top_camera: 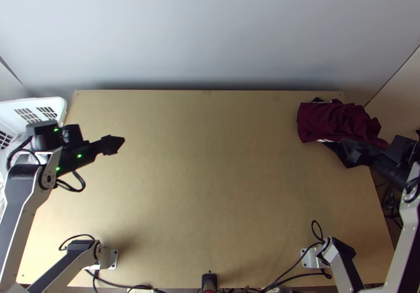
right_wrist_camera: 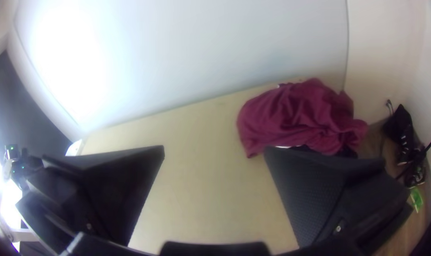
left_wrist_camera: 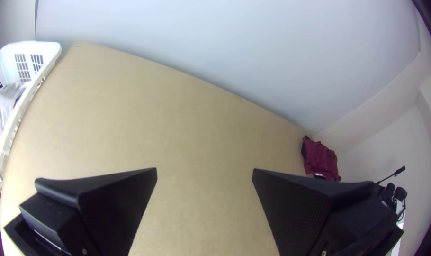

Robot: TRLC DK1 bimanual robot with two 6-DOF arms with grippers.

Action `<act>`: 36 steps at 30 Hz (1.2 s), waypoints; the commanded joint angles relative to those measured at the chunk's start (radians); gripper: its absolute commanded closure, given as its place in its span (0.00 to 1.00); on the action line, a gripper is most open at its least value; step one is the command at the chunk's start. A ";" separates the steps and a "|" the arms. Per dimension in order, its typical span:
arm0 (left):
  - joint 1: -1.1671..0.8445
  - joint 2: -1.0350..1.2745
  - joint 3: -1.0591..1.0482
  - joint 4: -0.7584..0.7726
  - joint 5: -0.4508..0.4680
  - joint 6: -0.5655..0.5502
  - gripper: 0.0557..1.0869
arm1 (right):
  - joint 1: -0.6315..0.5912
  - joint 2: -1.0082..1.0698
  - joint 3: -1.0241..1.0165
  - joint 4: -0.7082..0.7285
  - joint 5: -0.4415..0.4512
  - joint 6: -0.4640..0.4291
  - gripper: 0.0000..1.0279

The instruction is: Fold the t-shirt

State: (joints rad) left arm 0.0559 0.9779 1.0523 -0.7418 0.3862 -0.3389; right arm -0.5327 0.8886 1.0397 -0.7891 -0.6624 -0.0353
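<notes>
A robotics lab, by the arms (top_camera: 20, 211) bracketed to a table (top_camera: 210, 188).

"How is the top view lit?"

"Softly. The wall (top_camera: 210, 30) is paler than the table (top_camera: 210, 188), and a dark band of shadow is laid along the wall's foot. A dim patch is also seen by the left bracket (top_camera: 110, 259)."

"And where is glare found?"

"In the right wrist view, part of the wall is burnt to white, and more glare is caught at the side edge. The folds of the shirt (right_wrist_camera: 291, 114) are picked out by shade."

"Any distortion?"

"Straight edges are bowed and corners darkened in both wrist views."
</notes>
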 commanded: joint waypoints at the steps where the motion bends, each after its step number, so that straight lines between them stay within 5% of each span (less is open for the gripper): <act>1: 0.101 -0.090 -0.064 -0.021 0.045 0.047 0.05 | 0.192 -0.134 -0.018 0.001 0.032 0.107 0.04; 5: 0.114 -0.162 -0.144 0.055 0.026 0.072 0.05 | 0.254 -0.166 -0.072 0.145 0.049 0.195 0.04; 13: 0.122 -0.406 -0.364 0.283 -0.076 0.095 0.05 | 0.448 -0.416 -0.317 0.393 0.331 0.167 0.04; 29: 0.125 -0.838 -0.773 0.711 -0.164 0.130 0.05 | 0.456 -0.620 -0.687 0.768 0.458 0.098 0.04; 36: 0.139 -0.976 -0.853 0.690 -0.167 0.186 0.05 | 0.458 -0.821 -0.871 0.847 0.480 0.089 0.04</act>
State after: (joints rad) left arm 0.1802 0.1265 0.2935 -0.0761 0.2302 -0.1852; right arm -0.0792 0.2295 0.3294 -0.0158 -0.2039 0.0624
